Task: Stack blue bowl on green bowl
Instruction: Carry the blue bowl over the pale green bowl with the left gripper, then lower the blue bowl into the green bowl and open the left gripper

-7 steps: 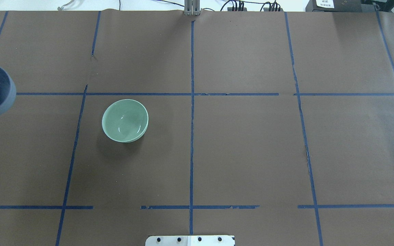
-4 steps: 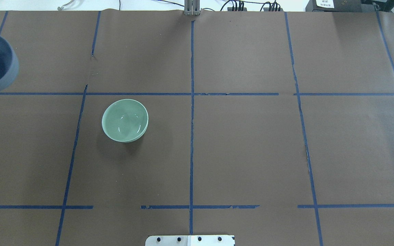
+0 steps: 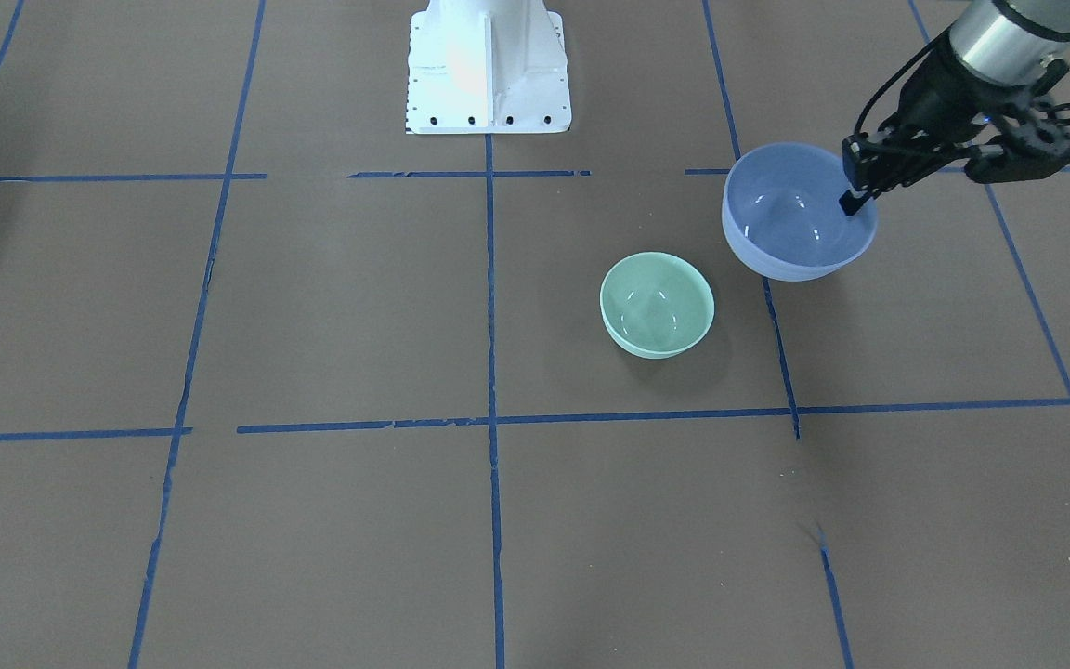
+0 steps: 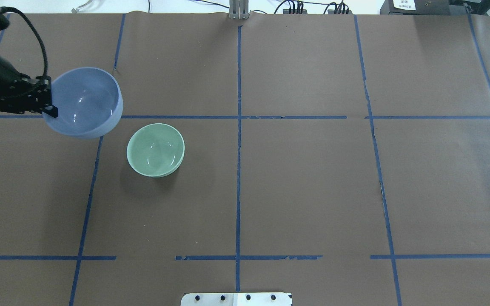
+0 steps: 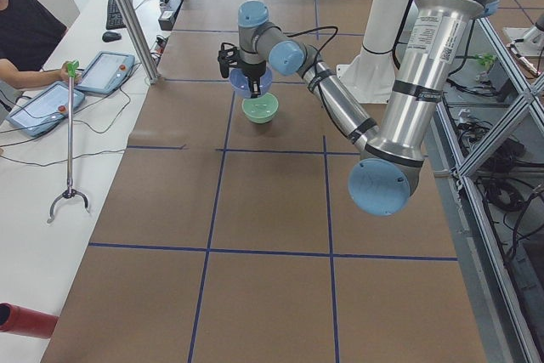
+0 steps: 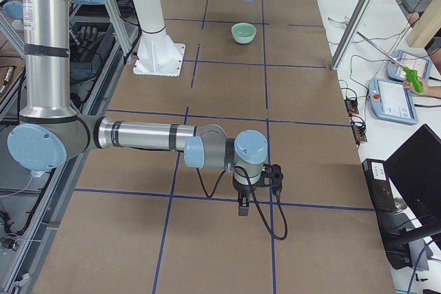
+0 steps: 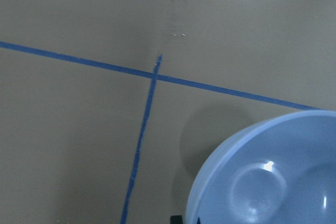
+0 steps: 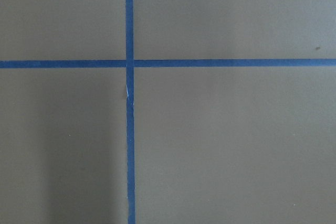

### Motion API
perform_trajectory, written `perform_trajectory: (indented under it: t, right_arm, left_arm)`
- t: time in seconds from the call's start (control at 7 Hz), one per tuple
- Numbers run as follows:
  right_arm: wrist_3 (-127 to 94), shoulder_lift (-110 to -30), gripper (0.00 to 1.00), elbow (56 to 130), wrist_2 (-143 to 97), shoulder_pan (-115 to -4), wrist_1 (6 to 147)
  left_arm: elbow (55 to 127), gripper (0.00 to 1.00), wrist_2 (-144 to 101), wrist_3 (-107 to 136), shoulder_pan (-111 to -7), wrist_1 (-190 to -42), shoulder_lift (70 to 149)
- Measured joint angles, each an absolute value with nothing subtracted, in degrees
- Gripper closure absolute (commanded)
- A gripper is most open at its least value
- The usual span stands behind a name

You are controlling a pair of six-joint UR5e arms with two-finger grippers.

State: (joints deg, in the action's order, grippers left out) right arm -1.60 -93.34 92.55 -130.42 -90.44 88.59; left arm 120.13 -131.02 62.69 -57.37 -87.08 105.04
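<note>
The blue bowl (image 4: 85, 100) hangs above the table, held by its rim. My left gripper (image 4: 51, 111) is shut on that rim, one finger inside the bowl, as the front view (image 3: 855, 198) also shows. The bowl (image 3: 790, 218) is up and to the right of the green bowl (image 3: 656, 305) there. The green bowl (image 4: 155, 149) sits upright and empty on the brown table, right of and nearer than the blue bowl. The left wrist view shows part of the blue bowl (image 7: 273, 182). My right gripper (image 6: 242, 209) hovers low over the table far from both bowls; I cannot tell whether it is open or shut.
The robot's white base plate (image 3: 489, 65) stands at the table's near edge. Blue tape lines (image 4: 238, 127) cross the brown paper. An operator with a grabber stick (image 5: 70, 133) and tablets (image 5: 110, 72) is at a side bench.
The blue bowl has moved right from the view's left edge toward the green bowl, and the left gripper holding it has come into view. The green bowl has not moved.
</note>
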Motion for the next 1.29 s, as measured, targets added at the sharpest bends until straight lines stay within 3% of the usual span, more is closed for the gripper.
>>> perform_trajectory:
  t: [0.71, 1.14, 1.29]
  right_arm:
    - [-1.6, -93.3, 0.00, 92.5, -130.4, -90.4, 88.6]
    - [-1.6, -93.3, 0.00, 92.5, -130.4, -90.4, 88.6]
    - [-1.6, -93.3, 0.00, 92.5, -130.4, -90.4, 88.6]
  left_arm:
    - [105.9, 1.00, -124.8, 74.5, -46.2, -105.6, 107.7]
    - [104.7, 1.00, -124.0, 76.4, -44.7, -109.2, 107.7]
    - [104.7, 0.01, -123.9, 76.3, -44.7, -109.3, 107.5]
